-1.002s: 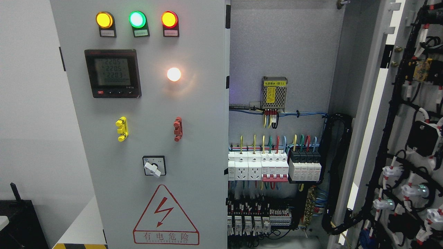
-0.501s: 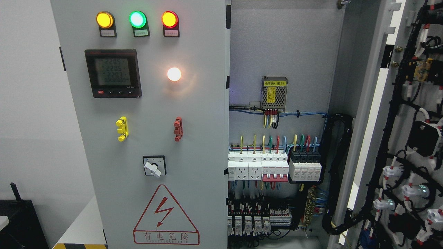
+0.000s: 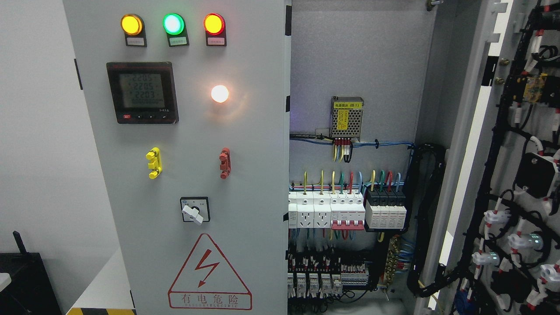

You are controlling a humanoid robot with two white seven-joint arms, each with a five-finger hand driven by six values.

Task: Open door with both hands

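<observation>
Neither robot hand shows up anywhere here, so can't tell what they're doing. The right door point(image 3: 516, 175) is swung wide open at the right edge, its wired back facing us, while the left door point(image 3: 188, 175) with its lamps, meter point(image 3: 142, 92) and warning triangle point(image 3: 209, 273) sits shut. Breakers point(image 3: 345, 212) are exposed inside the cabinet

The digital meter point(image 3: 142, 92) on the closed left door point(image 3: 245, 175) shows 2205, 2205, 2203. Below, a red triangular lightning warning sign point(image 3: 209, 278) reads "有电危险". The power supply's yellow label point(image 3: 347, 105) is too small to read.
</observation>
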